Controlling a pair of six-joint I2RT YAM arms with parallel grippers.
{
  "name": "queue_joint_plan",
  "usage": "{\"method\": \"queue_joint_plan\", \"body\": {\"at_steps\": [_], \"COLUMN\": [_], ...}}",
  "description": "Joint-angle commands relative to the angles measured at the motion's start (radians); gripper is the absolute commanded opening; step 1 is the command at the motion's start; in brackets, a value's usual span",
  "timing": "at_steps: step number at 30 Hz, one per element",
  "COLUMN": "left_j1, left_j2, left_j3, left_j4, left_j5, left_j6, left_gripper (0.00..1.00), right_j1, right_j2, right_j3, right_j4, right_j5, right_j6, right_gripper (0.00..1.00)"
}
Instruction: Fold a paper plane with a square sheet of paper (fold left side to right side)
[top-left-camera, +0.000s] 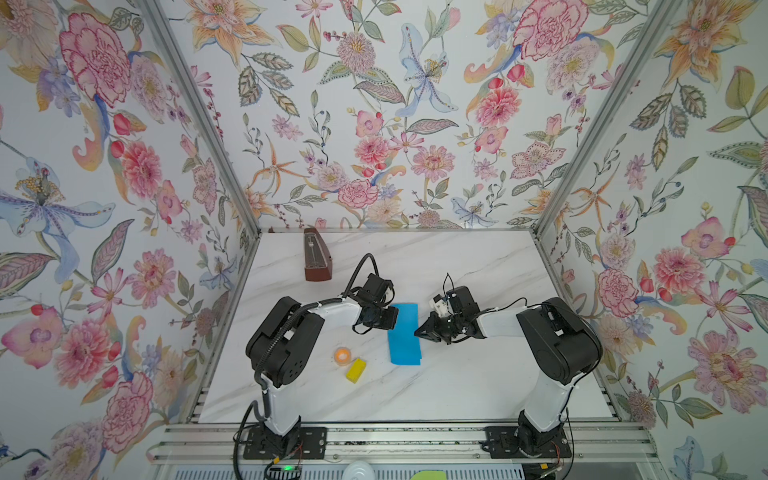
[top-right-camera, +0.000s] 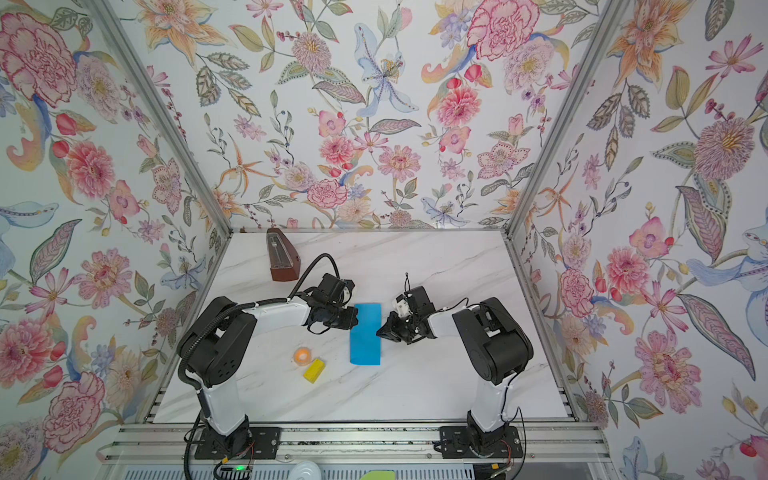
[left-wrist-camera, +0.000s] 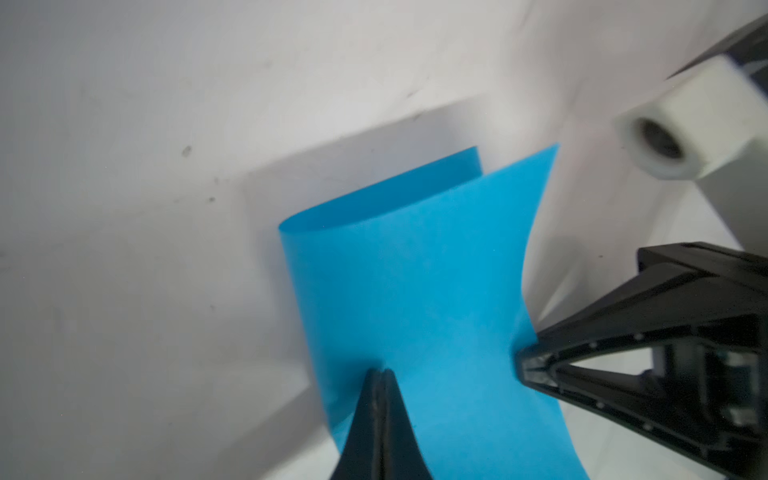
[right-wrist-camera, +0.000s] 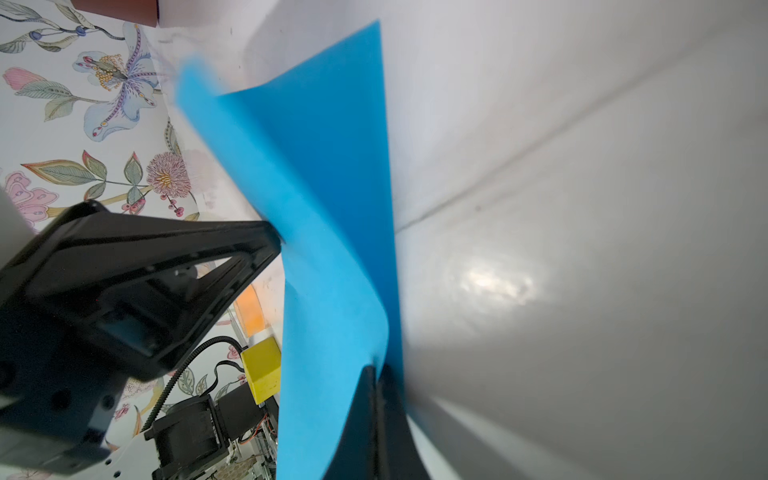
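The sheet (top-left-camera: 404, 334) lies on the table (top-left-camera: 457, 382) just to the right of the yellow block (top-left-camera: 356, 370). It is doubled over into a tall rectangle, but the bend is a soft round loop rather than a crease. My left hand (left-wrist-camera: 380, 376) is fully closed with its tips down on the loop side. My right hand (right-wrist-camera: 378, 372) is closed too and meets the free edges on the side away from the block. I can't tell whether either hand pinches a layer or only presses on it. The paper is thin, plain, matte sky-blue and nearly weightless. Its top layer bows and twists above the bottom one, so I judge it springy and likely to unroll if let go. The table is smooth, glossy marble-look, and I'd expect the sheet to skate on it under any sideways push. I think the safest places to hold it are at the edges, pinning both free edges together. The loop can then be flattened with closed tips run along its length. A hard pinch in mid-sheet would leave a stray wrinkle.
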Motion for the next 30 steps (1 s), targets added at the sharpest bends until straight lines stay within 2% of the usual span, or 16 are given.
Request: {"method": "queue_joint_plan", "body": {"at_steps": [1,7,13,19,26,30], "left_j1": [0.029,0.082,0.101,0.059,-0.004,-0.006], "left_j2": [0.027,0.05,0.022,-0.084,-0.03,0.014], "left_j3": [-0.007,-0.061,-0.057,-0.059,0.007,0.029], "left_j4": [-0.072,-0.073,-0.061,0.017,0.045,0.028], "left_j5": [-0.087,-0.134,-0.119,-0.004,0.036,-0.006], "left_j6": [0.023,0.023,0.034,0.03,-0.002,-0.004], "left_gripper": [0.0,0.0,0.0,0.0,0.0,0.0], "right_j1": [-0.004,-0.004,-0.004,-0.004,-0.004,-0.004], "right_j2": [0.009,0.007,0.002,0.0,0.001,-0.002], "right_j3": [-0.023,-0.024,-0.021,-0.021,-0.022,-0.024], "right_j4": [-0.119,-0.121,-0.124,-0.13,-0.131,-0.137], "right_j5": [0.068,0.07,0.07,0.073,0.074,0.076], "right_j6": [-0.018,-0.019,-0.019,-0.021,-0.024,-0.028], "right_gripper": [0.0,0.0,0.0,0.0,0.0,0.0]}}
